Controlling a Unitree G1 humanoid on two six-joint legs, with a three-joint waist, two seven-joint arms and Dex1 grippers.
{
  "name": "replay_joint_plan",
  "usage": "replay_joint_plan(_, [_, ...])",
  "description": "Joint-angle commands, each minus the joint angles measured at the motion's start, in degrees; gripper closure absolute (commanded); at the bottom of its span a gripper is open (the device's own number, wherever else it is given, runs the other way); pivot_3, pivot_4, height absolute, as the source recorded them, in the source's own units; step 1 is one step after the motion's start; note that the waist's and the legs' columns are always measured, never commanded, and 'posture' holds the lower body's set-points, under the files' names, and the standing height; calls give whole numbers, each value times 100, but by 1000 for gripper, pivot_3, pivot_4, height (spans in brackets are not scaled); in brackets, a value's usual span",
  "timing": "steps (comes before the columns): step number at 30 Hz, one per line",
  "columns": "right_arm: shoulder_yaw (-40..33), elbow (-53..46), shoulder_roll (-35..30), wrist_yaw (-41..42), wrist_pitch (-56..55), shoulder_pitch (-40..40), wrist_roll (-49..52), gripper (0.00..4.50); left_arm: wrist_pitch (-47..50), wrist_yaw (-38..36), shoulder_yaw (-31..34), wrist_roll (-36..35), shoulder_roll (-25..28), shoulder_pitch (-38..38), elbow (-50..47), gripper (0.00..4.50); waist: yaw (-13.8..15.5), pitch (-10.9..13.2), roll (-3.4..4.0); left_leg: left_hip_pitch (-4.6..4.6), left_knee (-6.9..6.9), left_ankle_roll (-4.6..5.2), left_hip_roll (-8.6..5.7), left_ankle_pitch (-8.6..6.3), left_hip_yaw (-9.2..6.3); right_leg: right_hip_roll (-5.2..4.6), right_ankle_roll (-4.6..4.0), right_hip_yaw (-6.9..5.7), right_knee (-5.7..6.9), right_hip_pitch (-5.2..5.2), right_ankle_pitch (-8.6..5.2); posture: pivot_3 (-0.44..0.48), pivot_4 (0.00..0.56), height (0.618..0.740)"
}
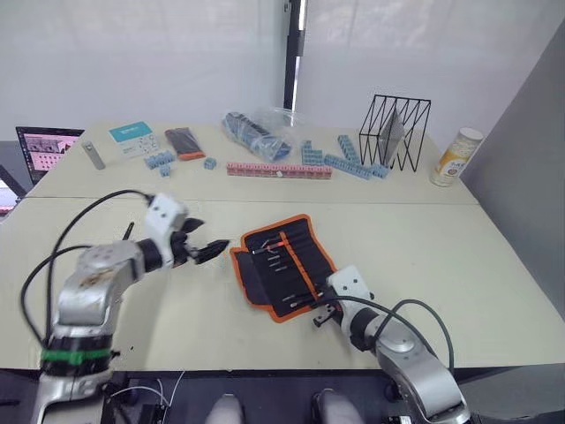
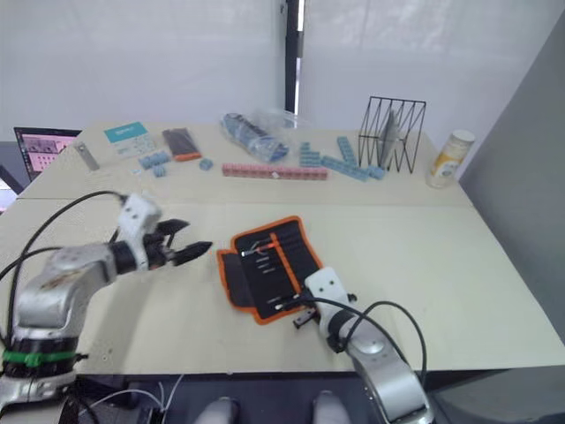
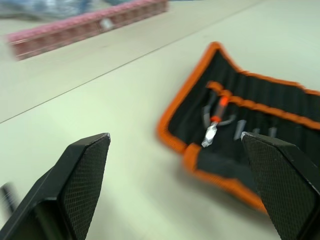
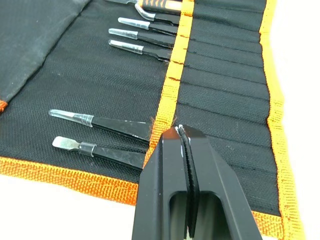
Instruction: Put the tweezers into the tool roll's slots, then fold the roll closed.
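Tweezers (image 4: 107,123) sit tucked in the open tool roll's (image 1: 281,265) slots (image 4: 225,75)

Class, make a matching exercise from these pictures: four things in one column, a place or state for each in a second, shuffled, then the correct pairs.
1. tool roll
2. left gripper
3. right gripper
4. wire rack

A. jaws shut, over the roll's orange stripe
B. far side of the table, beside a can
C. lying unfolded, tweezers in its slots
D. jaws open, beside the roll

Pairs: 1-C, 2-D, 3-A, 4-B
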Motion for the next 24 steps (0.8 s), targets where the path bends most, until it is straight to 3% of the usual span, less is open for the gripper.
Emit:
replay_joint_plan(1, [171, 578, -157, 235, 278, 212, 47, 4500, -243, 532, 921, -267, -301, 862, -842, 32, -4, 0, 1, 0, 0, 0, 2, 0, 0, 0, -2, -1, -2, -1, -1, 0, 150, 737])
replay_joint_plan(6, [188, 607, -231, 338, 233, 186, 48, 4500, -963, 827, 1806, -286, -748, 2439, -1245, 32, 10, -6, -10, 7, 0, -3, 6, -2, 2, 0, -17, -3, -5, 3, -11, 0, 150, 737])
replay_joint_plan(13, [191, 662, -328, 500, 191, 142, 61, 4500, -1537, 1190, 2903, -653, -1124, 3464, -979, 32, 64, -8, -17, 6, 31, -71, 11, -44, 5, -8, -30, -10, -15, -19, -45, 0, 150, 737])
replay_joint_plan(17, [199, 690, -331, 548, 204, 94, 71, 4500, -1820, 1146, 2984, -702, -1252, 3996, -936, 32, 27, -9, -16, -10, 38, -74, 11, -46, 11, -16, -29, -13, -83, -13, -46, 0, 150, 737])
replay_joint_plan(24, [243, 826, -273, 634, 171, -21, 41, 4500, -1844, 1358, 2735, -844, -1176, 4000, -1001, 32, -26, -9, -18, -25, 40, -75, 12, -47, 18, -21, -29, -14, -90, -24, -45, 0, 150, 737])
